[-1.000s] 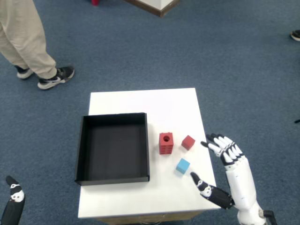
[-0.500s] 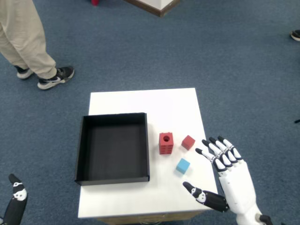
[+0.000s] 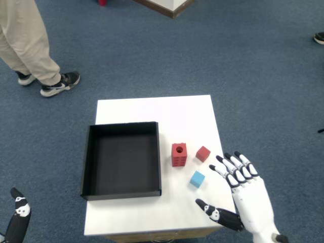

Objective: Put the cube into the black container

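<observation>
On the white table [image 3: 152, 109], the blue cube [image 3: 197, 178] sits right of the empty black container [image 3: 122, 159], the right hand [image 3: 242, 195] beside it with fingers spread, holding nothing; it looks light and rigid, best pinched on opposite flat faces.

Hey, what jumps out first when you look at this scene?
The big black container sits empty on the left of the white table, with a blue cube and two red blocks just to its right. The robot's white right hand hovers open at the table's near right corner, beside the blue cube.
</observation>
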Robot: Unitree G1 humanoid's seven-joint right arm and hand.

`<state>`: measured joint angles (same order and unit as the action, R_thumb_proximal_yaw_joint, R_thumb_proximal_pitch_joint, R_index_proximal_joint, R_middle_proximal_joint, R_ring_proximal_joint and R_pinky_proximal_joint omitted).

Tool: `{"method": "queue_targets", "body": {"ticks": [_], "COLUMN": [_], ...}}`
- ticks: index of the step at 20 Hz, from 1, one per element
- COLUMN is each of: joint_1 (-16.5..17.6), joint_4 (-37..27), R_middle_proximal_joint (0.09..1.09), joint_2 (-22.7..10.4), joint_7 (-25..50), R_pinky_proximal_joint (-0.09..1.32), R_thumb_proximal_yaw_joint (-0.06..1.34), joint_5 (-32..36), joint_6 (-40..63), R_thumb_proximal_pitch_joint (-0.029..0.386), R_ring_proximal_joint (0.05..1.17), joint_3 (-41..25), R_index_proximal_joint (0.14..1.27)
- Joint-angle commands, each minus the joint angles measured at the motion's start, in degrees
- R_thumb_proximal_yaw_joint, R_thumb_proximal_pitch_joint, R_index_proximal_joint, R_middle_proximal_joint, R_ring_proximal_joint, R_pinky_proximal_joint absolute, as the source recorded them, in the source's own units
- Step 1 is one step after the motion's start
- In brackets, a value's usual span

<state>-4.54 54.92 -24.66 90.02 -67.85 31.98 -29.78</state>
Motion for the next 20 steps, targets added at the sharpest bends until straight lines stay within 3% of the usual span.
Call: {"method": "queue_targets", "body": {"ticks": [1, 9, 20], "joint_1": [-2.5, -8.5, -13.4], "joint_4": [0.2, 2.7, 7.6], "R_middle_proximal_joint": [0.3, 0.29, 0.3], "joint_2": [-0.6, 3.1, 5.3], "joint_7": [2.6, 0.8, -3.6], "R_pinky_proximal_joint": [0.21, 0.2, 0.23], "R_thumb_proximal_yaw_joint": [0.34, 0.29, 0.24], "joint_5": [0.3, 0.3, 0.2], "joint_6": [-0.7, -1.8, -5.1], "R_thumb_proximal_pitch_joint": [-0.017, -0.018, -0.02], "R_ring_proximal_joint": [0.29, 0.28, 0.3], "joint_3": [1.9, 2.2, 2.3], "R_index_proximal_joint": [0.49, 0.49, 0.51]}}
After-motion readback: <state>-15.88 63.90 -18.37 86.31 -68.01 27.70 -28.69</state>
